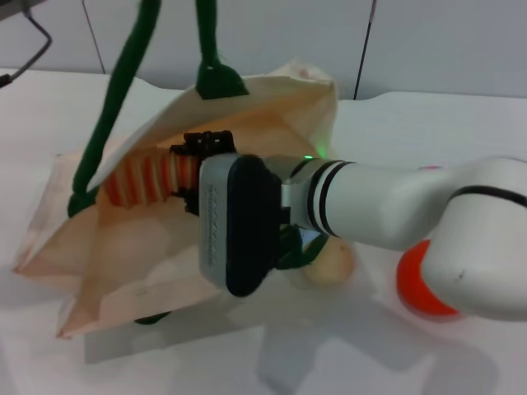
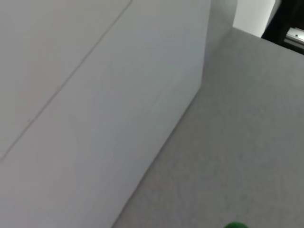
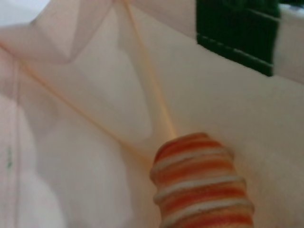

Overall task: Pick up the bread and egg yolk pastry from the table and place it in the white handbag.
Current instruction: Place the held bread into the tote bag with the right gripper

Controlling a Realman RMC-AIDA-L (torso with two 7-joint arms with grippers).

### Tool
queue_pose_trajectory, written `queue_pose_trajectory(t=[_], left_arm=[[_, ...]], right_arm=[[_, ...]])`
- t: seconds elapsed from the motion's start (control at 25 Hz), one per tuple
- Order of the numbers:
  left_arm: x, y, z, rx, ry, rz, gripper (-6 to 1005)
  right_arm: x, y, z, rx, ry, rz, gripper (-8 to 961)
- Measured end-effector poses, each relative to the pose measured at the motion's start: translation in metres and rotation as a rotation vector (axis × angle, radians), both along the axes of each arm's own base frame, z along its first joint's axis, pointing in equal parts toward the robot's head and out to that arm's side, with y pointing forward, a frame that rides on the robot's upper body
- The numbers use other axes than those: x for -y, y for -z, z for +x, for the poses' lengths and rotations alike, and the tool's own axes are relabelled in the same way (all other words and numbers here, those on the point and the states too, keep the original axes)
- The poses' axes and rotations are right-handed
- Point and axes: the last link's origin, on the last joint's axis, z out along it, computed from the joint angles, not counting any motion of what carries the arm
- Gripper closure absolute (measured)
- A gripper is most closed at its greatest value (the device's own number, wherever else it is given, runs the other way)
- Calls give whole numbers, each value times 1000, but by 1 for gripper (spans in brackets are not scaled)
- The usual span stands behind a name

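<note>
Inside the mouth of the white handbag (image 1: pixel 148 247), the right hand (image 1: pixel 183 177) reaches in from the right with its fingers opening around the bread (image 1: pixel 144 179), whose orange and cream stripes show between the fabric walls. The right wrist view shows the bread's (image 3: pixel 202 183) free end pointing into the bag's cream interior (image 3: pixel 85 133), with a dark green tab (image 3: pixel 237 33) on the far wall. The step in hand looks like placing the first item: the loaf is past the bag's rim but not yet fully let go. The next move would call for opening the fingers further so the bread drops onto the lower fabric panel, then backing the arm out to the right without snagging the rim or the green handles (image 1: pixel 123 82), which are held up above the opening.

The egg yolk pastry (image 1: pixel 329 263) waits on the tabletop (image 1: pixel 329 354) just right of the bag, close under the right forearm, with an orange ball (image 1: pixel 420 288) further right. Room inside the bag seems narrow; the near tabletop is open. The left hand is not in view; its wrist camera shows only a grey surface and a pale panel.
</note>
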Motion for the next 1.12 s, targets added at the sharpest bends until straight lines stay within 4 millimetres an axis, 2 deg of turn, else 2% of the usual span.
queue_pose_trajectory(t=[0.08, 0.28, 0.4, 0.64, 0.76, 0.88, 1.12], left_arm=[[-1, -3, -5, -4, -20, 17, 885], [-5, -10, -19, -22, -102, 56, 885], [-8, -12, -26, -33, -150, 79, 885], [-13, -16, -39, -59, -228, 113, 885], [-17, -20, -51, -76, -297, 145, 885], [-17, -21, -61, -86, -348, 163, 885], [-17, -23, -76, -103, -420, 191, 885]], right_arm=[[0, 1, -3, -12, 35, -17, 582], [6, 2, -13, -24, 75, -58, 333], [13, 3, -19, -19, 76, -81, 108], [30, 1, -30, -15, 66, -125, 75], [33, -4, -30, -8, 95, -132, 59], [32, -18, -26, -18, 125, -120, 48], [26, -62, -15, -74, 177, -54, 49]])
